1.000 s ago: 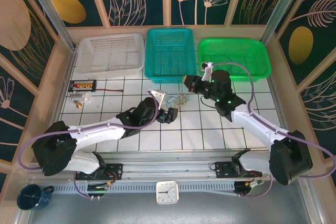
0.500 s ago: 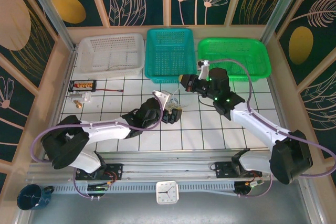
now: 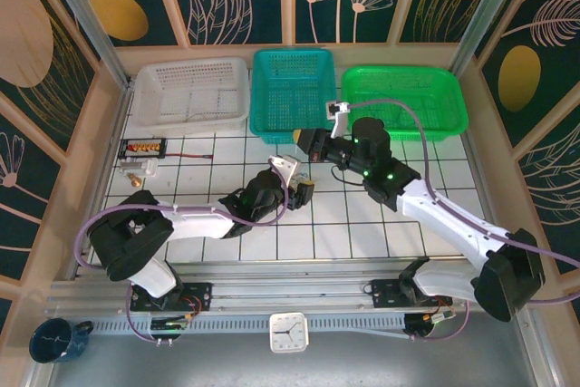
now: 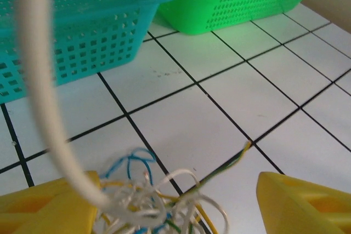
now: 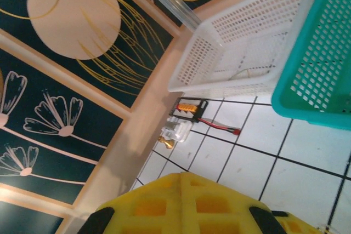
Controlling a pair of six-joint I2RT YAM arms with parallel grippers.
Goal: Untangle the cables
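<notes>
Left tool [image 4: 178, 193] spread wide, yellow fingers [image 4: 49, 206] low over the counter [image 4: 219, 108], one on each side of the cables [image 4: 148, 206]. Nothing pinched. The knot sits between the fingers, closer to the left one and touching it or nearly so. Cables: whitish, blue and yellow-green wires bunched on a white tile just in front of the teal basket [image 4: 82, 36]. One yellow-green end trails out along a black grout line. A thicker white strand [image 4: 38, 97] climbs from the knot in a curve, up past the teal basket and out the top of the left wrist view.

Left arm in the top view: stretched low and forward from its base, angled toward the centre, left tool [image 3: 302, 189] near the middle of the counter.

Right arm reaches across from the right base, elbow raised, wrist turned left. Right tool [image 3: 306, 142] hangs just beyond the left one, near the teal basket's [image 3: 292, 92] front edge. Right tool pads [image 5: 184, 206] pressed together; cannot tell whether the strand is pinched. Green basket [image 3: 403, 97] sits right of the teal one, white basket [image 3: 190, 92] left.
</notes>
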